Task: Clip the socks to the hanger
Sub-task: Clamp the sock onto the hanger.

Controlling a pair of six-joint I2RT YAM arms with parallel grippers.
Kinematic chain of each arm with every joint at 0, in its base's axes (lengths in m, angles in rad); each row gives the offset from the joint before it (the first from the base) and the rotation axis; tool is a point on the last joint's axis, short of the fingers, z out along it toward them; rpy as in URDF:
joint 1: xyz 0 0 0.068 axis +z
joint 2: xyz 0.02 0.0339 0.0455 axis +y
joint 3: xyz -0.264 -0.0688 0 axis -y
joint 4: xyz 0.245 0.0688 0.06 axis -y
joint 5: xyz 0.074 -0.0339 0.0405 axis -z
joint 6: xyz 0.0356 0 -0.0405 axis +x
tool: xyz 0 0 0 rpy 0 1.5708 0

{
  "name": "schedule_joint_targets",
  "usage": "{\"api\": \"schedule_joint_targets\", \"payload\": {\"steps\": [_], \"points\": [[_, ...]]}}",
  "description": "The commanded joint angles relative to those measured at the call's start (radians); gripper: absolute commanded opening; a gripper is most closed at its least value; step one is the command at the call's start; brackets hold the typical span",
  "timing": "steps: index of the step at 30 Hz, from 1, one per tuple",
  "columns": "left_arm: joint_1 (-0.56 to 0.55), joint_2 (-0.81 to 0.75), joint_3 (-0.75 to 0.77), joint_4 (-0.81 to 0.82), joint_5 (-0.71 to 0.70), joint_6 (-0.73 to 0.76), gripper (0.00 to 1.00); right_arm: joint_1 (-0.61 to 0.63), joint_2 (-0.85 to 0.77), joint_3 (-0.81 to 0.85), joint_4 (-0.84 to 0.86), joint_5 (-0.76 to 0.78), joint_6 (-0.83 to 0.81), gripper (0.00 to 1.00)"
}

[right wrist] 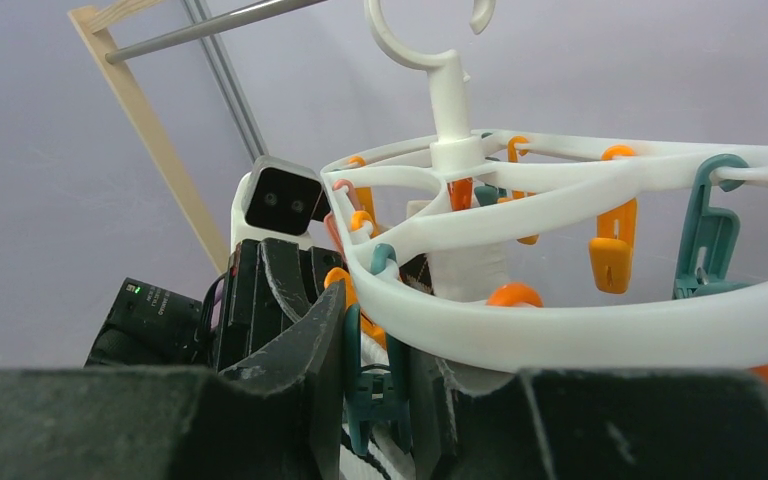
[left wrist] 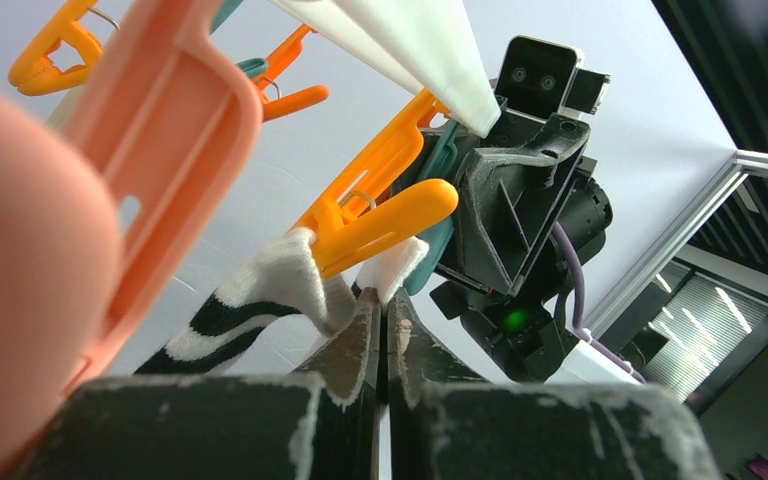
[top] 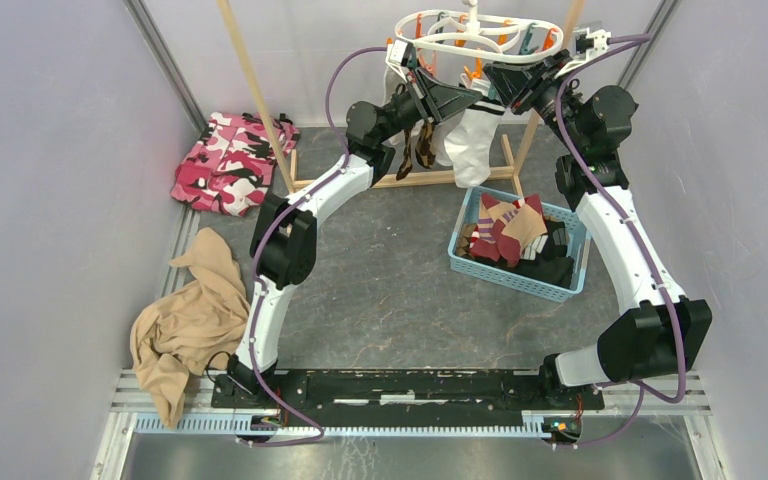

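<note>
The white hanger (top: 475, 35) hangs from the wooden rack, its orange and teal clothespins dangling. Brown argyle socks (top: 415, 150) and a white sock (top: 472, 145) hang below it. My left gripper (left wrist: 387, 295) is shut on the cuff of a white sock with dark stripes (left wrist: 245, 300), just under an orange clothespin (left wrist: 380, 215). My right gripper (right wrist: 382, 330) is shut on a teal clothespin (right wrist: 375, 395) beneath the hanger's ring (right wrist: 560, 320); striped fabric shows below that pin. Both grippers meet under the hanger's front edge, the left (top: 480, 100) and the right (top: 507, 85).
A blue basket (top: 572, 275) of several loose socks stands on the floor right of centre. A pink camouflage cloth (top: 232, 160) lies at the back left, and a tan garment (top: 185, 325) at the near left. The wooden rack frame (top: 255, 80) stands behind the arms.
</note>
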Motion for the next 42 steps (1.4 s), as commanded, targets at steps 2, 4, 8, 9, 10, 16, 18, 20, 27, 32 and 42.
{"api": "schedule_joint_targets", "payload": {"steps": [2, 4, 8, 9, 10, 16, 18, 20, 27, 32, 42], "points": [[-0.001, -0.01, 0.042, 0.049, -0.002, -0.051, 0.02, 0.001, -0.004, 0.021, 0.028, -0.009, 0.003, 0.08], [-0.001, -0.009, 0.042, 0.047, -0.004, -0.051, 0.02, 0.001, -0.005, 0.02, 0.027, -0.007, 0.003, 0.16], [-0.001, -0.009, 0.042, 0.047, -0.007, -0.053, 0.02, 0.001, -0.008, 0.018, 0.028, -0.006, 0.004, 0.25], [-0.001, -0.009, 0.042, 0.047, -0.007, -0.053, 0.02, 0.001, -0.008, 0.018, 0.028, -0.006, 0.003, 0.27], [-0.001, -0.009, 0.043, 0.047, -0.008, -0.054, 0.02, 0.001, -0.008, 0.018, 0.027, -0.006, 0.004, 0.29], [-0.001, -0.011, 0.042, 0.047, -0.01, -0.056, 0.02, 0.001, -0.013, 0.016, 0.027, -0.002, 0.003, 0.4], [-0.001, -0.01, 0.043, 0.048, -0.01, -0.057, 0.02, 0.001, -0.015, 0.016, 0.027, -0.002, 0.003, 0.43], [-0.002, -0.01, 0.044, 0.049, -0.01, -0.058, 0.02, 0.002, -0.016, 0.017, 0.026, -0.001, 0.003, 0.47], [-0.002, -0.01, 0.045, 0.049, -0.018, -0.063, 0.05, 0.002, -0.032, 0.015, -0.002, 0.021, -0.025, 0.67], [-0.002, -0.016, 0.04, 0.047, -0.018, -0.066, 0.23, 0.0, -0.051, 0.016, -0.045, 0.036, -0.079, 0.82], [0.029, -0.129, -0.142, 0.075, 0.002, -0.025, 0.55, -0.029, -0.126, -0.018, -0.12, 0.019, -0.18, 0.94]]}}
